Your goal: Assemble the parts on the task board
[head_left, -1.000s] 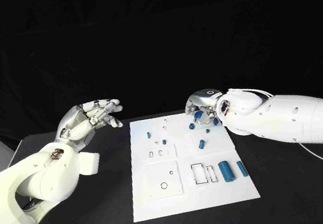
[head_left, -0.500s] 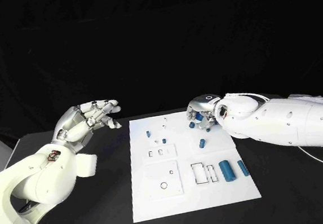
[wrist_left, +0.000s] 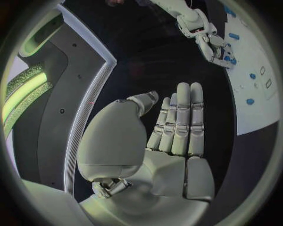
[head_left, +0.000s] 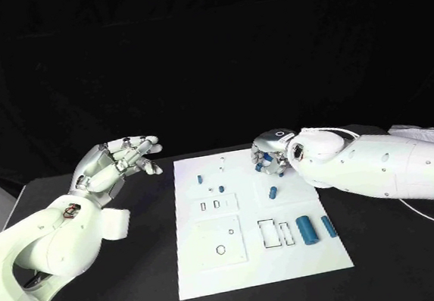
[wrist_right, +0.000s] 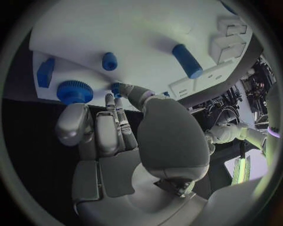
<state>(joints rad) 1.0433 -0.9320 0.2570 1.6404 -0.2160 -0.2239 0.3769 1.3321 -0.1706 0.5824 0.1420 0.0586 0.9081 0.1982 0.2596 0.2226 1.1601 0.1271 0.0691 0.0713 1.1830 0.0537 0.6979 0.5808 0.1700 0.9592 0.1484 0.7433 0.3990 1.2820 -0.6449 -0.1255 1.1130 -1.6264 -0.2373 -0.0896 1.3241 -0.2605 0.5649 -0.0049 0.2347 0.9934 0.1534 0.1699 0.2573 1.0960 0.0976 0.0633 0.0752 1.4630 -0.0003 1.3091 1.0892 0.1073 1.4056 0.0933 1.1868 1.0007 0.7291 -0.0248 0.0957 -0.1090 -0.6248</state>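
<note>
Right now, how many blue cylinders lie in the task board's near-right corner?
2: the thicker cylinder lies beside the rectangular cutouts; the slimmer cylinder lies right of it, by the task board's edge. Nothing there hides more.

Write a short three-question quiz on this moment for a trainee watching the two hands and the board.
1. True or false: the left hand holds a blue part.
2. Which hand is over the far right corner of the task board? A) left B) right C) neither
3. Fill in: the two blue cylinders near the board's right edge lie ____ each other.

Key: 1 false, it is raised beside the board with nothing in it. 2 B, the right hand is down among the small blue parts there. 3 beside.
</note>
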